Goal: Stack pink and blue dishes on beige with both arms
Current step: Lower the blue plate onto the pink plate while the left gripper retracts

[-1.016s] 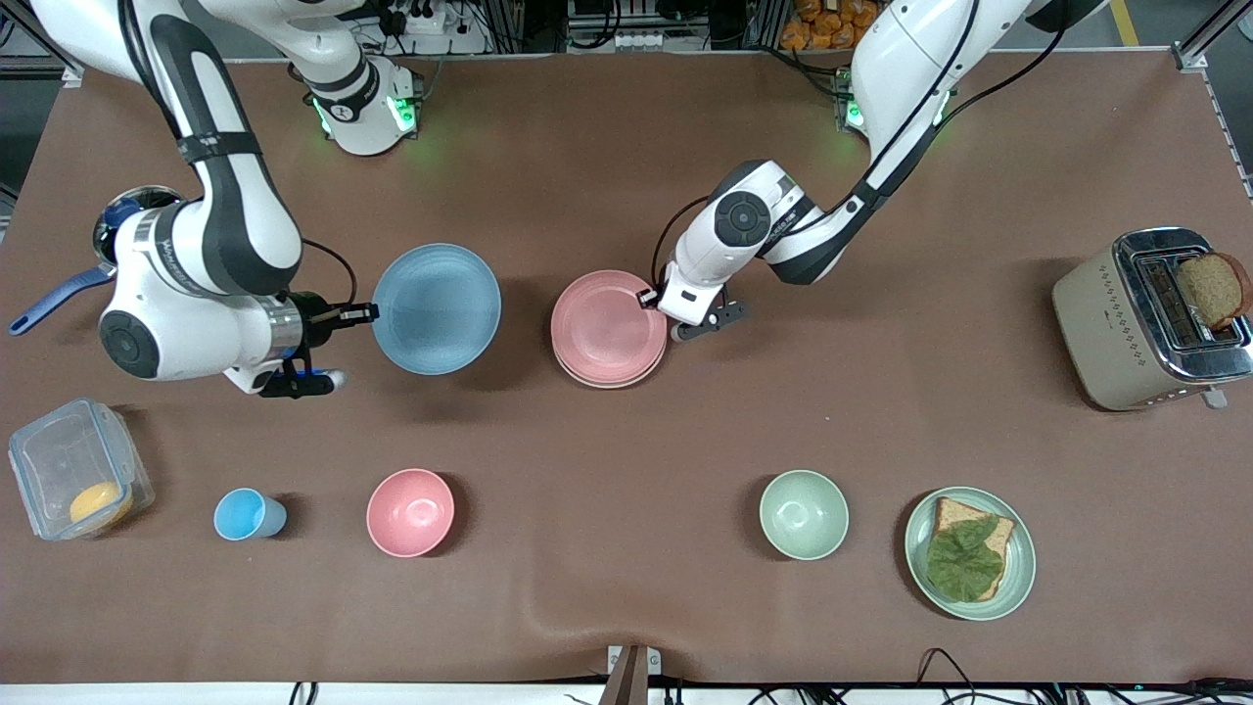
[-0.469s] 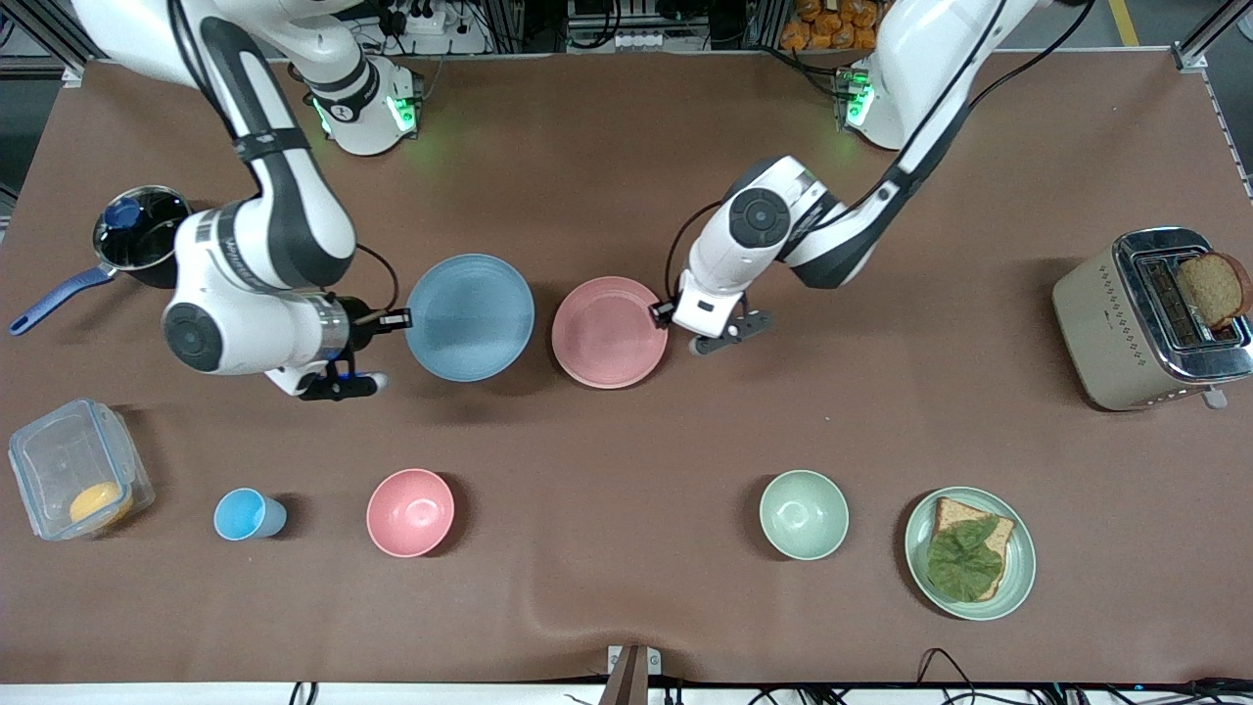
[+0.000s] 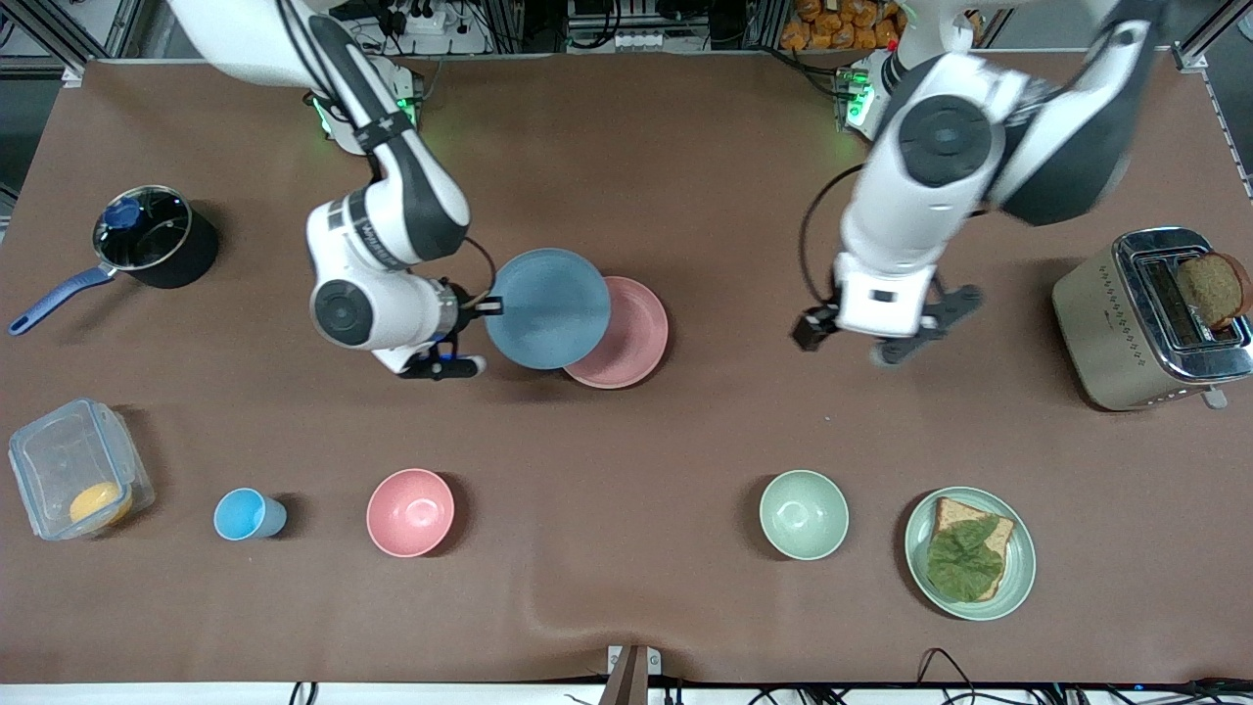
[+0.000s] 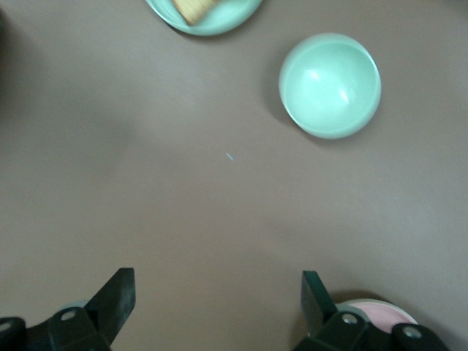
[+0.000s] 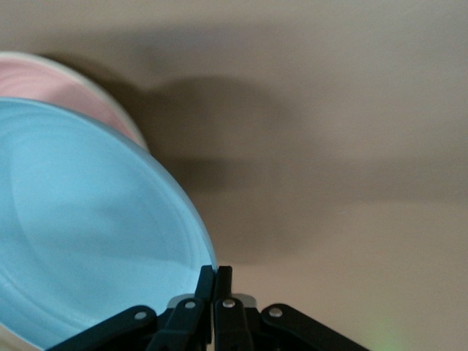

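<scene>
Over the middle of the brown table (image 3: 685, 176), the right gripper (image 3: 485, 306) pinches the rim of the flat round light blue plate (image 3: 546, 307) and holds it above the table. The blue plate overlaps the edge of the flat round pale pink plate (image 3: 631, 338) on the side toward the right arm's end. The pink plate appears to rest on the cream-beige plate, of which only a pale rim (image 5: 121, 110) peeps out beneath it in the right wrist view. The coming move likely turns on this offset: the stack's centre lies from the blue plate toward the left arm's end, so the right arm, the nearer one, must carry it that way before letting go.

The left gripper (image 3: 886, 333) hangs empty with its jaws wide over bare table between the stack and the beige toaster (image 3: 1126, 333), which holds a brown bread slice (image 3: 1214, 289).

Nearer the front camera stand:
- a clear plastic box (image 3: 78, 470) with something orange inside
- a small blue cup (image 3: 247, 514)
- a deep pink bowl (image 3: 411, 512) and a pale green bowl (image 3: 804, 514), both empty
- a pale green plate (image 3: 1018, 578) bearing bread and a leaf

A black saucepan (image 3: 157, 240) sits toward the right arm's end.
</scene>
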Available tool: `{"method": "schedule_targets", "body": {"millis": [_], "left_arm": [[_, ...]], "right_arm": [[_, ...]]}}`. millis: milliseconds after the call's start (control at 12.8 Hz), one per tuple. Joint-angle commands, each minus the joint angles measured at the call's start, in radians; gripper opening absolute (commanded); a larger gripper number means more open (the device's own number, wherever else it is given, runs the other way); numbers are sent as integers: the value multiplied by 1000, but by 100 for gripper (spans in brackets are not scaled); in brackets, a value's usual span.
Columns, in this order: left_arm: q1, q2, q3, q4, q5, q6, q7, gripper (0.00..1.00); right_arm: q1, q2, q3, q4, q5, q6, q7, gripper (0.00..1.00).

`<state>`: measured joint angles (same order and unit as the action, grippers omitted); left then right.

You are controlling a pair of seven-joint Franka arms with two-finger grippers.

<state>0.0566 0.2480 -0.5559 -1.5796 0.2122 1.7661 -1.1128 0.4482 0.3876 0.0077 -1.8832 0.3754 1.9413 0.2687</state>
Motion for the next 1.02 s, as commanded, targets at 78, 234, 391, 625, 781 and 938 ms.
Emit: {"method": "schedule_targets", "body": {"millis": [78,234,391,625,781,938], "left_arm": [[49,-97,45,43,3,-108,227,100],[37,-130,166,50,-51,-112,499,100],[-23,-173,360,52,-160,-116,707,100],[-2,-196,399,52,-165,-126,806,100],[5,-196,399,53,-166,-139,809,100],[6,-196,399,55,-168,-139,809,100]], "right_arm": [[36,19,-11,-8,53,53,32,0],[56,48,-11,-4,68,99,70,0],[88,57,-11,-2,73,126,107,0],[138,97,-11,-1,91,194,187,0],[141,103,-11,1,93,196,198,0],[142,117,-9,4,97,206,201,0]]}}
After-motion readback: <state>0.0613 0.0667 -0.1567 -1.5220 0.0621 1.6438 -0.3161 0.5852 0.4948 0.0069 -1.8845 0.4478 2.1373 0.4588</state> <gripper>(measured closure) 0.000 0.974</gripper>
